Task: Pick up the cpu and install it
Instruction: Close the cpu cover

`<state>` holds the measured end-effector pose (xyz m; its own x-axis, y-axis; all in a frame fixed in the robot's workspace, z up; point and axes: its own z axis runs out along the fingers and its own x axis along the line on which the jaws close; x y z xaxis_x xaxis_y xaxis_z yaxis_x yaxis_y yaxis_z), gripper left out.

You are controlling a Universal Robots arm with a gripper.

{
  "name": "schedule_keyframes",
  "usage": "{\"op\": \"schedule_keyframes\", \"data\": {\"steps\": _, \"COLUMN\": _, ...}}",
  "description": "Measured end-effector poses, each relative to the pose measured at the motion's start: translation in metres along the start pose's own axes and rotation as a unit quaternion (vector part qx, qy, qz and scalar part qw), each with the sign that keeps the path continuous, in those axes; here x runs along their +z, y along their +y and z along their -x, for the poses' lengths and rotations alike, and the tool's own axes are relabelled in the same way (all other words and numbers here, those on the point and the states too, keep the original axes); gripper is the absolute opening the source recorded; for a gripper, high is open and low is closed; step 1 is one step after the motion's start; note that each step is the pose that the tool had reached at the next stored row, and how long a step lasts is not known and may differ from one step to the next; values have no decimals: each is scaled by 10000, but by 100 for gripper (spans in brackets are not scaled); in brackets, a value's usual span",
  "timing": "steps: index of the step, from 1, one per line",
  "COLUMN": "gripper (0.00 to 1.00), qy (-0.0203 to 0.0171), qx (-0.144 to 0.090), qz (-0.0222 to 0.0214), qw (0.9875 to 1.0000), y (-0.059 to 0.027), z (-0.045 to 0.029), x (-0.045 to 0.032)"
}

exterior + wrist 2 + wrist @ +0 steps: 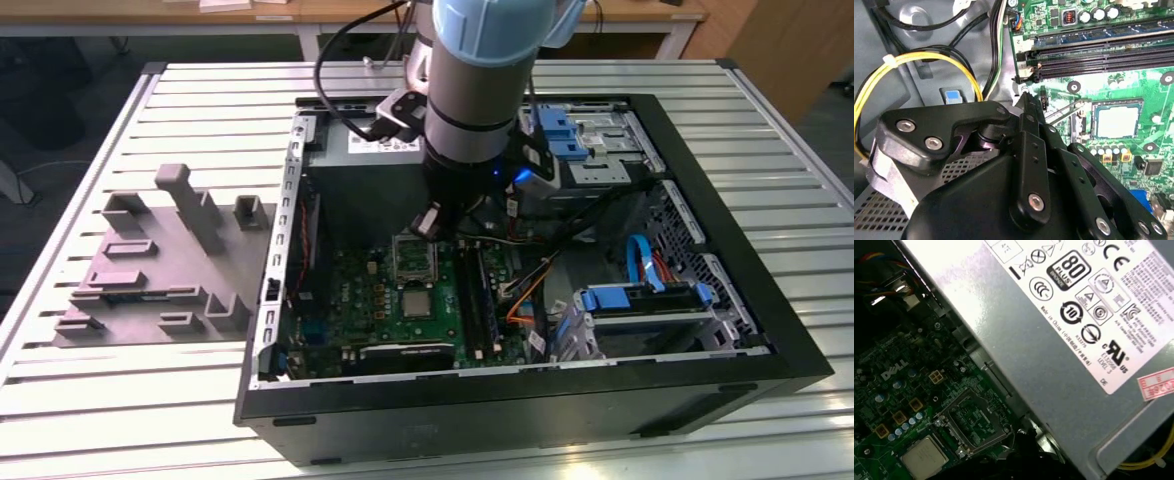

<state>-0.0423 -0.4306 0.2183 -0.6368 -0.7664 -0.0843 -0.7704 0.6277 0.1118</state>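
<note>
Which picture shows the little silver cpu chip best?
The second wrist view: the cpu lies flat and unobstructed on the green board. The first wrist view shows it near the edge; the exterior view shows it tiny.

The exterior view looks down from high and in front, at some distance, taking in the whole open computer case [534, 300] on the slatted tabletop [160, 400], with the arm [474, 90] descending into it from the far side. The second wrist view sits close behind the end effector [1026, 100], looking past its black linkage onto the green motherboard [1134, 75]. The first wrist view looks steeply down, close in, along the grey power supply [1064, 335] toward the board. Both wrist views share the cpu [1117, 121] [925, 456]; the exterior view shows it too [419, 306], just nearer than the socket's open metal frame.
</note>
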Motion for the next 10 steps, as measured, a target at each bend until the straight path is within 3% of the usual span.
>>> {"op": "schedule_keyframes", "data": {"steps": 5, "gripper": 11, "qy": 47, "qx": 1, "qz": -39, "qw": 10000, "y": 12, "z": 7, "x": -66}}
{"op": "schedule_keyframes", "data": {"steps": 10, "gripper": 11, "qy": 188, "qx": -9, "qz": -153, "qw": 9997, "y": 25, "z": 5, "x": -107}}
